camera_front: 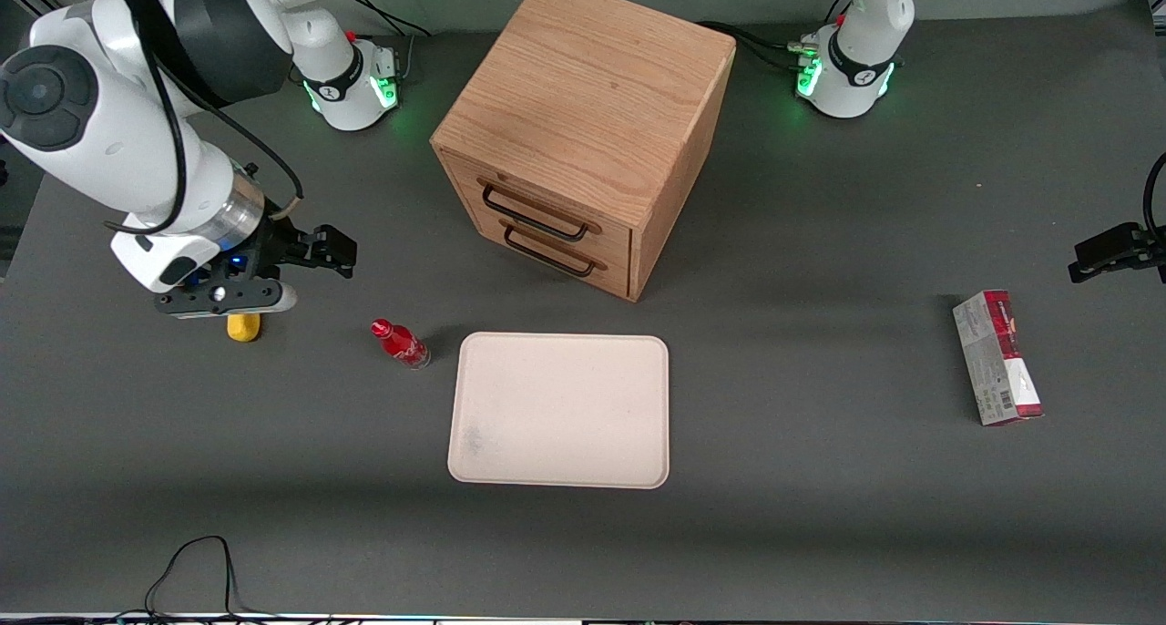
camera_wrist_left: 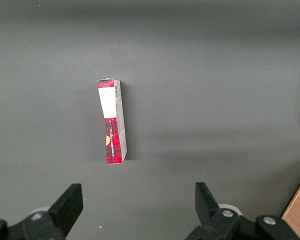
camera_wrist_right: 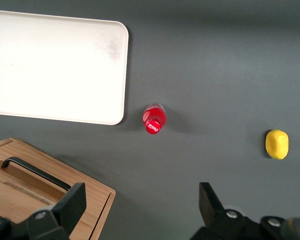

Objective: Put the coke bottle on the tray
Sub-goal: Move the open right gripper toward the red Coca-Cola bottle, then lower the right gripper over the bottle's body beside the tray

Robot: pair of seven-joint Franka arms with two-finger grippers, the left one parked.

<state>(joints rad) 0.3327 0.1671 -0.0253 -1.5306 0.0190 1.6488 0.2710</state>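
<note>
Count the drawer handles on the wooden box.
2: upper handle and lower handle, both on the wooden box's front. The gripper, fingers open, hangs above the table.

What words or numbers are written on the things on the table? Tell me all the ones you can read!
Coke bottle: white script on the red cap, too small to read.
Carton: print and a barcode, too small to read.
Tray, wooden drawer box, yellow object: no writing visible.
The gripper hangs open above the table, holding nothing; no text visible on it.
</note>
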